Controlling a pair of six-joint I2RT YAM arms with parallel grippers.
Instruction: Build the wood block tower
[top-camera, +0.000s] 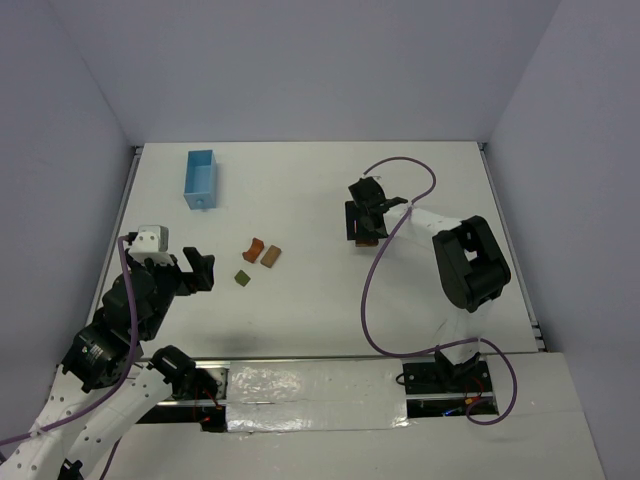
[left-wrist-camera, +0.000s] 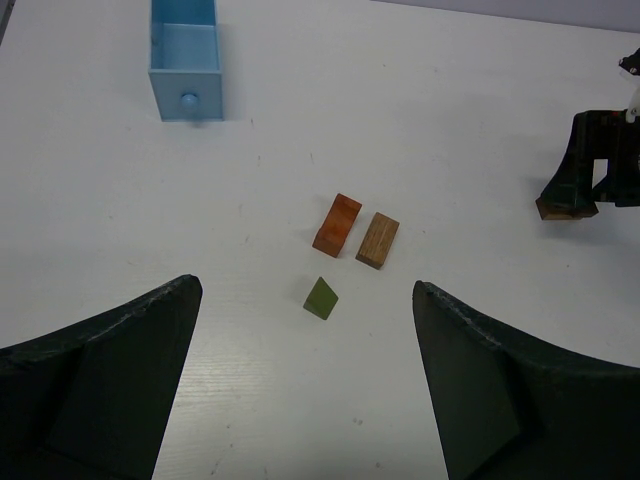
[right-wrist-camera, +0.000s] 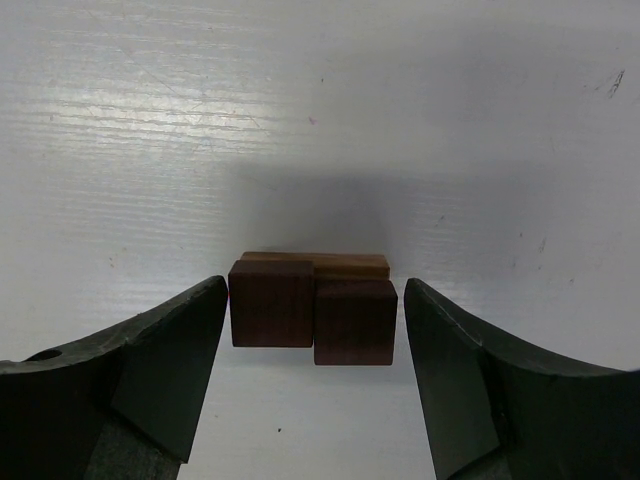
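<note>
In the right wrist view two dark brown cubes (right-wrist-camera: 271, 303) (right-wrist-camera: 355, 322) sit side by side on a tan-brown rectangle (right-wrist-camera: 345, 264). My right gripper (right-wrist-camera: 314, 287) is open around them, its left finger (right-wrist-camera: 180, 340) close to the left cube. From above this pile (top-camera: 366, 240) lies under the right gripper (top-camera: 364, 222). An orange-red arch (left-wrist-camera: 337, 224), a second tan block (left-wrist-camera: 377, 240) and an olive-green piece (left-wrist-camera: 321, 298) lie loose on the table ahead of my open, empty left gripper (left-wrist-camera: 304, 285). They also show in the top view: arch (top-camera: 253, 247), tan block (top-camera: 271, 257), green piece (top-camera: 242, 279).
A light blue box (top-camera: 200, 178) with a knob stands at the back left, also in the left wrist view (left-wrist-camera: 185, 55). The right arm's purple cable (top-camera: 375, 290) loops over the table. White walls enclose the table (top-camera: 300, 200).
</note>
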